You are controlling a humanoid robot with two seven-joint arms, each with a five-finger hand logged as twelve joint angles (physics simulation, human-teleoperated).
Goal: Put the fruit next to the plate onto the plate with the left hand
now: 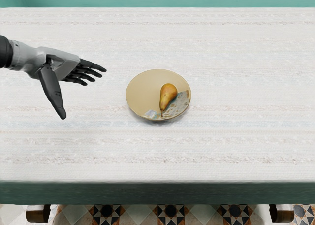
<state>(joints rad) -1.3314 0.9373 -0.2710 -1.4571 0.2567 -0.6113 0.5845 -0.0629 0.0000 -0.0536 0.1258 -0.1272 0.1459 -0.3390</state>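
The yellow-brown pear (pixel 167 95) is lying on its side inside the round, shallow tan ceramic plate (pixel 140 89), resting right of the plate's centre with its narrow end pointing toward the plate's near rim and partly overlapping a patterned grey-blue patch there. No other fruit is showing beside the plate on the pale, woven-cloth-covered table (pixel 236 48).

The grey-and-black left hand (pixel 64 72) is hovering well to the left of the plate, apart from both rim and fruit. It is holding nothing: its dark fingers (pixel 91 70) are reaching out loosely toward the plate and its thumb is hanging down toward the cloth. The right arm is not showing.

Judging from this, the placing looks done and the step in hand is getting the arm clear. Doing that well is meaning leaving the fingers loose, moving the hand away from the plate rather than across it, and lifting before sweeping, since a pear lying on its side is likely to roll if the rim is being nudged.
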